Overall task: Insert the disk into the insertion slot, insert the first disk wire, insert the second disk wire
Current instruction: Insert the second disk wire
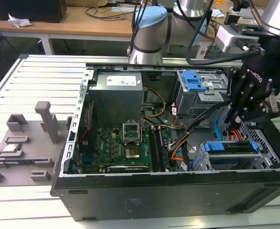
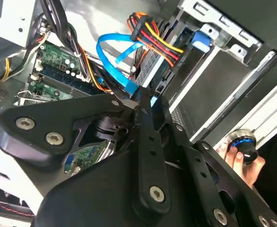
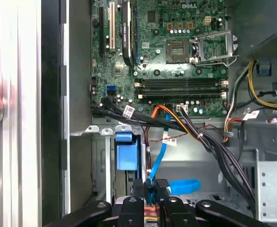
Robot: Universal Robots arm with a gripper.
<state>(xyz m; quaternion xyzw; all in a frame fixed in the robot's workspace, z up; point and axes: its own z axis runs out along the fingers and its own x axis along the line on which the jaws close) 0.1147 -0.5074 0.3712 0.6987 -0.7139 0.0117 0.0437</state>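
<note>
While around wire, hand near slot

The arm stands at the top of the exterior view, grey links meeting at a light-blue joint cap; it bends over toward the exterior view's right; the wrist enters high at that edge and points steeply down; beneath it hangs the black gripper, tilted slightly, its linkage bars folding inward toward the tips; in both wrist views the fingers converge to a narrow point; the tips are drawn close together and pinch the plug end of the blue wire; the knuckle plates spread wide behind them, bolts showing.
</note>
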